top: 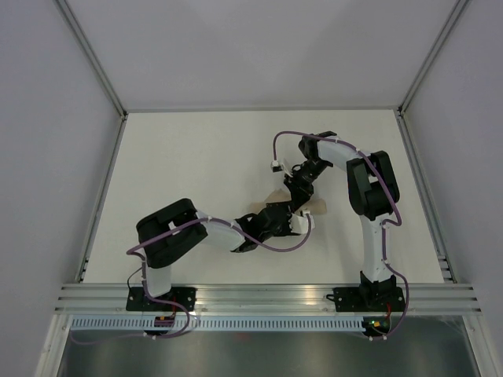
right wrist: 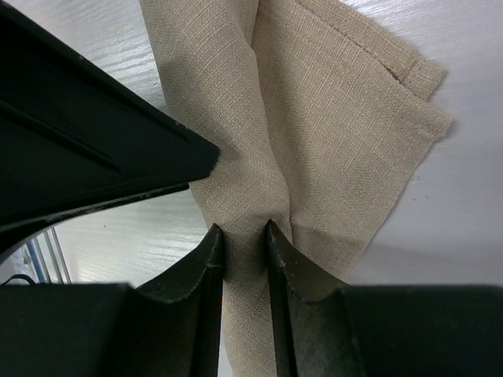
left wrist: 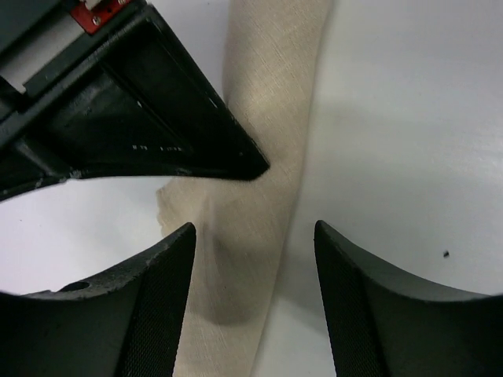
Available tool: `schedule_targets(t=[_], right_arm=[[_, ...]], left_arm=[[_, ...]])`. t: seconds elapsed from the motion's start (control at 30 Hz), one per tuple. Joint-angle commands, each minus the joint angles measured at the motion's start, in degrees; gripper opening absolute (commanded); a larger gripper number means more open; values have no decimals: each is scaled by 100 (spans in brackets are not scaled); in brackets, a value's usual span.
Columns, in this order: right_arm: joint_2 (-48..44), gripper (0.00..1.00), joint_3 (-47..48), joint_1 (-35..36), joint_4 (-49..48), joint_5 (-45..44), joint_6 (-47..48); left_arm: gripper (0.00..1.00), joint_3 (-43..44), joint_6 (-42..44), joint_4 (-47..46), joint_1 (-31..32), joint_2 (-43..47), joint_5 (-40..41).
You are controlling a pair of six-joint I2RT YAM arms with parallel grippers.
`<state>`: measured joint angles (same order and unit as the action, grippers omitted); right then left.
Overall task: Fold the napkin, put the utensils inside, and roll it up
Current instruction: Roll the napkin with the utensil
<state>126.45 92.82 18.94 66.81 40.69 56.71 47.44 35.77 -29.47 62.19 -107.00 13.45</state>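
Tan napkin lies bunched mid-frame in the top view; right gripper pinches a raised fold of it, jaws narrow; left gripper gapes wide over the cloth.

Seen from above, the tan-beige matte cloth napkin lay almost wholly hidden beneath the black left gripper and the black right gripper; only small corners showed. In both wrist views the cloth ran off the top and bottom edges, its full outline cut away.
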Motion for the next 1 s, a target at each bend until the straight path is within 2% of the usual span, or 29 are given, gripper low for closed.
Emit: schedule_targets(t=[0.0, 0.1, 0.2, 0.33, 0.43, 0.47, 0.53, 0.63, 0.77, 0.9, 0.97], right_arm=[[670, 20, -325, 84, -432, -720, 209], [653, 20, -317, 92, -405, -667, 227], [635, 21, -326, 75, -396, -580, 262], [609, 23, -325, 75, -379, -474, 271], [504, 34, -378, 75, -405, -404, 271], [381, 44, -474, 66, -510, -369, 245], [214, 56, -667, 48, -651, -290, 201], [-199, 65, -948, 40, -1090, -254, -98], [-944, 69, -1291, -22, -1915, -315, -686], [-1824, 71, -1932, -180, -3364, -824, -2115], [-2219, 73, -2214, -416, -3945, -834, -2435]], left_arm=[[67, 318, 255, 107, -58, -303, -115], [63, 380, 142, 284, -146, -418, -299], [55, 555, -34, 600, -286, -558, -597], [29, 714, -158, 1030, -313, -734, -940], [20, 889, -360, 1470, -313, -708, -1282], [19, 959, -430, 1767, -313, -699, -1319], [15, 1240, -676, 2128, -313, -778, -1721], [12, 1408, -913, 2411, -304, -857, -2022], [11, 1496, -1185, 2595, -339, -875, -2311], [11, 1566, -1371, 2780, -418, -822, -2732], [11, 1575, -1450, 2850, -462, -744, -2918]])
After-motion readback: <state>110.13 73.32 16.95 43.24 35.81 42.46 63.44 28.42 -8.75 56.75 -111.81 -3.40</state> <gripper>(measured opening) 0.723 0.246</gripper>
